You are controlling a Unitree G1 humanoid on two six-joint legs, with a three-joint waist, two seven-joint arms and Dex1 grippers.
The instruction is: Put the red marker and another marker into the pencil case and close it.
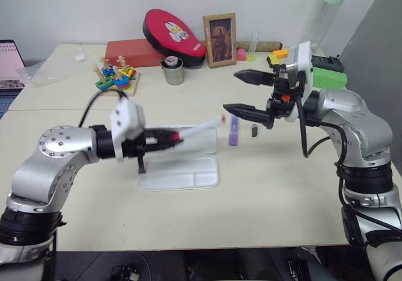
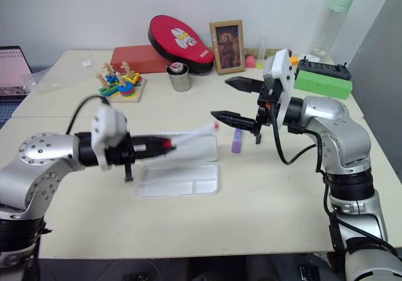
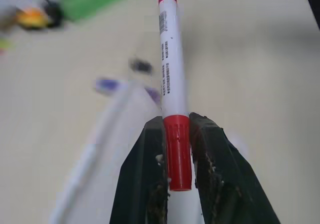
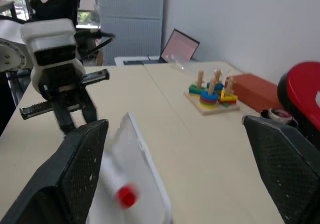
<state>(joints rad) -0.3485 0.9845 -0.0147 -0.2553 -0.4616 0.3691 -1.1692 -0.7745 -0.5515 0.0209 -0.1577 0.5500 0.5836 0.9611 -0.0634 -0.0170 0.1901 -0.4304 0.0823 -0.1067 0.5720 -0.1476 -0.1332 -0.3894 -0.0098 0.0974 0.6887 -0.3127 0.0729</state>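
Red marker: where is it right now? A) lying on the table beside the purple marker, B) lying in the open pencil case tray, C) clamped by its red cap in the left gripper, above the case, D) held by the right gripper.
C: the left gripper has its jaws shut on the cap of the red marker, held above the open pencil case.

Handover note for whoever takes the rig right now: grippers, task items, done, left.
Left gripper: shut on the red marker by its capped end, held in the air above the pencil case.
Right gripper: open, empty, raised above the table beside the purple marker.
Pencil case: open, lid up, tray looks empty.
Done: red marker picked up.
Left: put the red marker in, pick up and add the purple marker, close the lid.
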